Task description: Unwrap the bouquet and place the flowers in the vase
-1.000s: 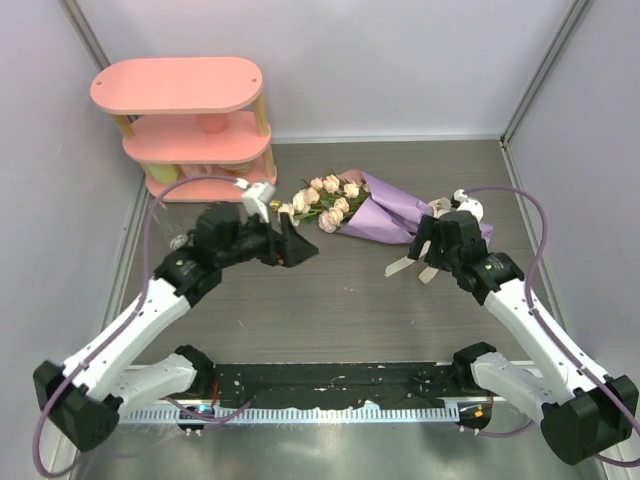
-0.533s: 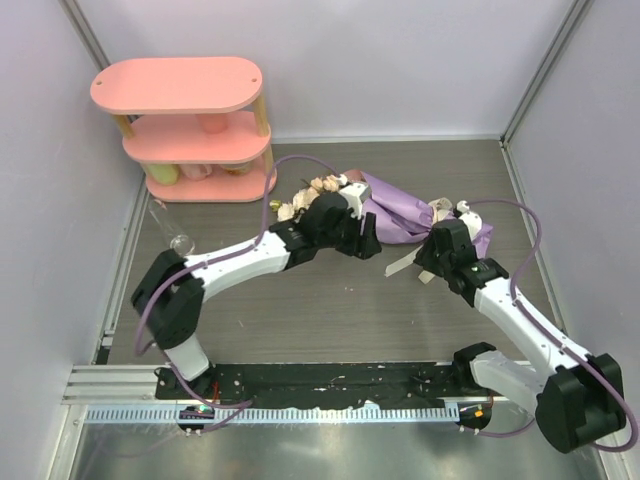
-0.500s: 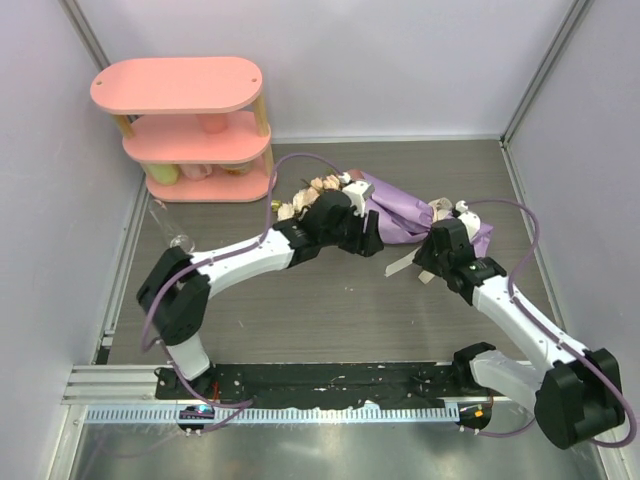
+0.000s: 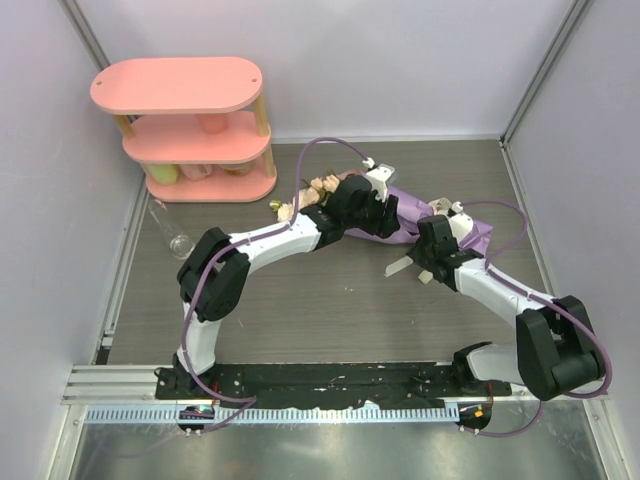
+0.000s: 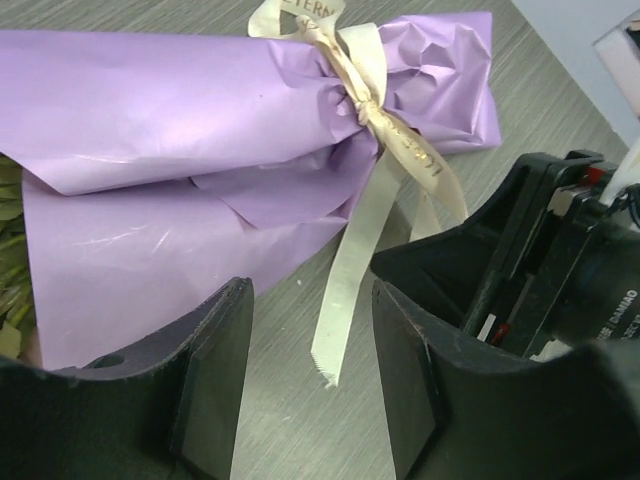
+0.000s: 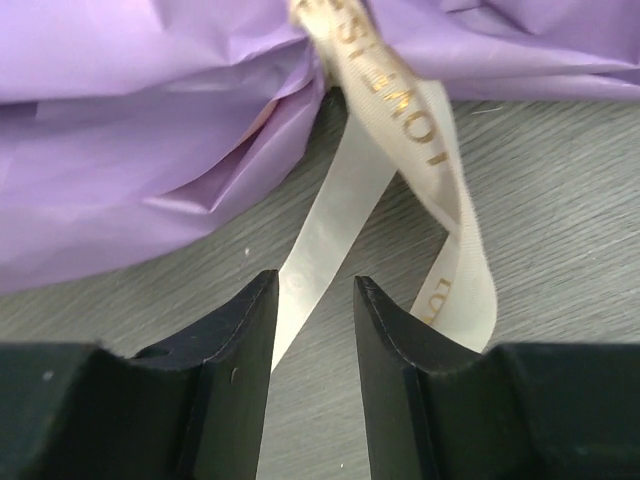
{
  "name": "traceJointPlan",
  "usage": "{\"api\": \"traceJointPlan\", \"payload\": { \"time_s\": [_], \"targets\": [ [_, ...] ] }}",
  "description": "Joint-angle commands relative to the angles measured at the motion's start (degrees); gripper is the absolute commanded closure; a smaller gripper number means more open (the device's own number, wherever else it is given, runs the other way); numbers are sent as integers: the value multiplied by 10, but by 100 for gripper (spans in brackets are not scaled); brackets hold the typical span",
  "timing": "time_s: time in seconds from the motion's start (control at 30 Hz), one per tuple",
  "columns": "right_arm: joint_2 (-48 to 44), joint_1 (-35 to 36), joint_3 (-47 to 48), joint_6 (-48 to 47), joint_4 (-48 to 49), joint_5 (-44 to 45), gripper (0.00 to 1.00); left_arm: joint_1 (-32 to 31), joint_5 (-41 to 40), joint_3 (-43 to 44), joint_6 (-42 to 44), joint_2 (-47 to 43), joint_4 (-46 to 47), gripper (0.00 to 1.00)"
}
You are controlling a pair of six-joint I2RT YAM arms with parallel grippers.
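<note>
1. Both arms were stretched in over the bouquet (image 4: 405, 203), which lay on its side on the table (image 4: 330, 320), wrapped and tied.
2. The left gripper (image 5: 312, 300) hovered by the wide, wrapped body with its jaws apart and nothing clamped. The cut end of one ribbon tail (image 5: 340, 290) showed on the table in the gap.
3. The right gripper (image 6: 312, 285) sat close beside it, jaws parted only narrowly. A ribbon tail ran down between the fingers (image 6: 240, 330), and no pinch on it was visible.
4. The cream ribbon (image 5: 372, 100) was knotted tight around the lilac paper (image 5: 150, 100).
5. The flowers (image 4: 318, 188) poked out of the wide end, toward the pink shelf (image 4: 180, 85).
6. The vase (image 4: 180, 240) stood near the left wall, in front of the shelf and well apart from the bouquet.
</note>
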Motion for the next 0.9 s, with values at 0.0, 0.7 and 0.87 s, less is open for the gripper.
{"api": "traceJointPlan", "payload": {
  "time_s": [0.0,0.7,0.87],
  "targets": [
    [2,-10,-9,52,43,76,58,11,-2,16,44,9,37,44],
    [71,-44,-23,43,155,44,49,31,27,60,26,99,75,42],
    [96,-45,-16,23,186,38,57,33,23,40,34,85,75,42]
  ]
}}
